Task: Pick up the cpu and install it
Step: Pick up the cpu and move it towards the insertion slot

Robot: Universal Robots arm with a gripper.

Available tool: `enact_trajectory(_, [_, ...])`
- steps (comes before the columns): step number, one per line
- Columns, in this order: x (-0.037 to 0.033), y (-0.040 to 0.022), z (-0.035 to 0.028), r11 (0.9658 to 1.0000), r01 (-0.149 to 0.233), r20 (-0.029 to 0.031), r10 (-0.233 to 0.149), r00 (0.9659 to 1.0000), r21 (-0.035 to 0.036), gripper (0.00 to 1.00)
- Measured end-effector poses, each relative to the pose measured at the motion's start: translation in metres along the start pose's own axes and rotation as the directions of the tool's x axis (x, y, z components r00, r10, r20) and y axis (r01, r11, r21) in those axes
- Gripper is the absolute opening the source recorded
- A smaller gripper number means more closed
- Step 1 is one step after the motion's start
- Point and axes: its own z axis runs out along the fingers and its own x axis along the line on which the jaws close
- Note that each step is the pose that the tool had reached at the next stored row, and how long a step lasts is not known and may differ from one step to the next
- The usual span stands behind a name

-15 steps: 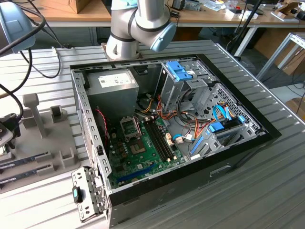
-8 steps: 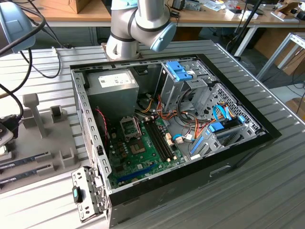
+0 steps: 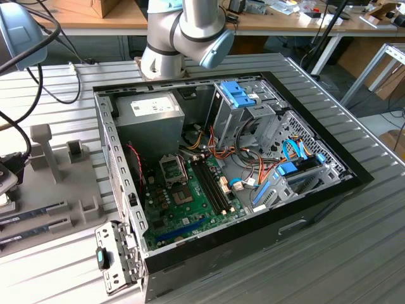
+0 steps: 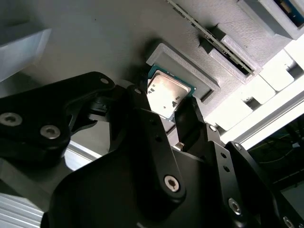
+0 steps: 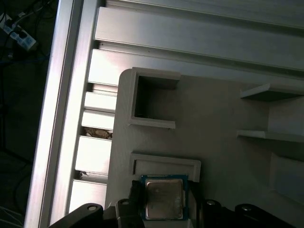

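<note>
Silvery cpu [image 4: 167, 97], on grey fixture [image 4: 95, 38] — straddled by end effector [image 4: 164, 102]

Ribbed metal table [image 3: 354, 253], wooden bench [image 3: 69, 22] behind

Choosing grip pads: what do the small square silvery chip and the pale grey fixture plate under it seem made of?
The small square silvery chip: metal lid, smooth, sheen catching light; thin green rim suggests circuit board. The pale grey fixture plate: matte, finely ridged surface, probably printed plastic.
</note>
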Motion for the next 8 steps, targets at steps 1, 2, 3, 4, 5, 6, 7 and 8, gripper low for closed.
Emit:
enact_trajectory(1, [0.0,0.0,0.0,1.0,0.0,0.0,0.0,1.0,0.0,0.47])
enact_trajectory(2, [-0.0001,0.0,0.0,1.0,0.0,0.0,0.0,1.0,0.0,0.47])
enact_trajectory(3, [-0.0001,0.0,0.0,1.0,0.0,0.0,0.0,1.0,0.0,0.47])
enact_trajectory(4, [-0.0001,0.0,0.0,1.0,0.0,0.0,0.0,1.0,0.0,0.47])
enact_trajectory(5, [-0.0001,0.0,0.0,1.0,0.0,0.0,0.0,1.0,0.0,0.47])
enact_trajectory(6, [-0.0001,0.0,0.0,1.0,0.0,0.0,0.0,1.0,0.0,0.47])
enact_trajectory(7, [-0.0001,0.0,0.0,1.0,0.0,0.0,0.0,1.0,0.0,0.47])
enact_trajectory(8, [-0.0002,0.0,-0.0003,1.0,0.0,0.0001,0.0,1.0,-0.0001,0.47])
